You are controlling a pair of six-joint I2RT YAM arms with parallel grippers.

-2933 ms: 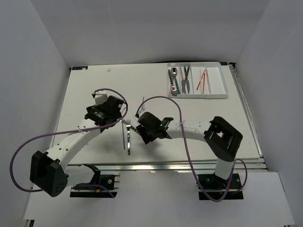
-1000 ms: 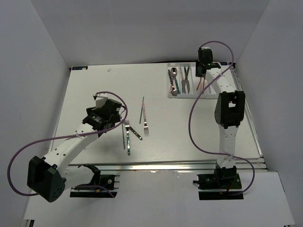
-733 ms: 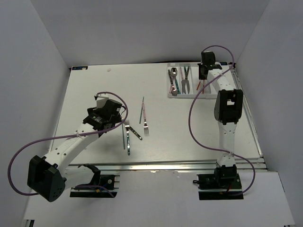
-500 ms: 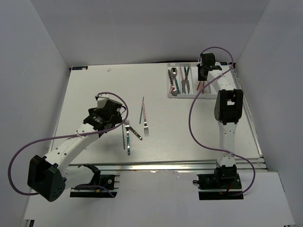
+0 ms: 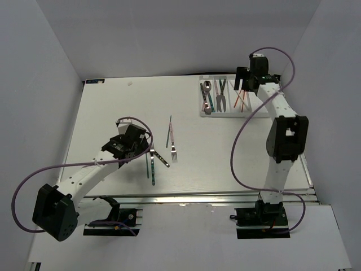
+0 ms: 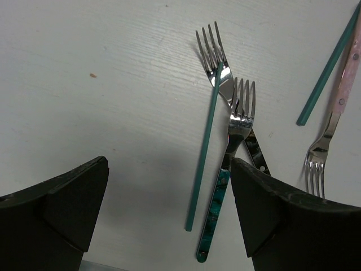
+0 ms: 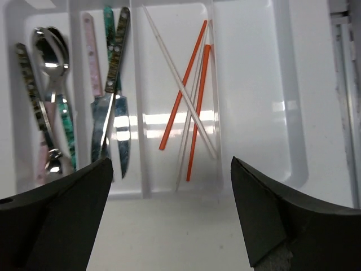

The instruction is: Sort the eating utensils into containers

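— Which utensils are not sorted yet?

— Three forks (image 6: 240,121) and two teal chopsticks (image 6: 204,148) lie on the table (image 6: 84,84), just under my left gripper (image 6: 168,197). It stands wide open and holds nothing. My right gripper (image 7: 170,186) is open and empty too. It hangs above the tray (image 7: 254,84), where the orange chopsticks (image 7: 169,125) lie in the slot beside the knives (image 7: 110,113).

— How will the left chopstick handle?

— Light, stiff and smooth, I think. Its top rests on a fork, so I would pinch the free lower half.

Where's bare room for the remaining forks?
Rightmost tray slot, right of the chopsticks, is bare; so is the table between tray and loose forks. Crowded: slots holding spoons and knives, plus those forks under the left claw.
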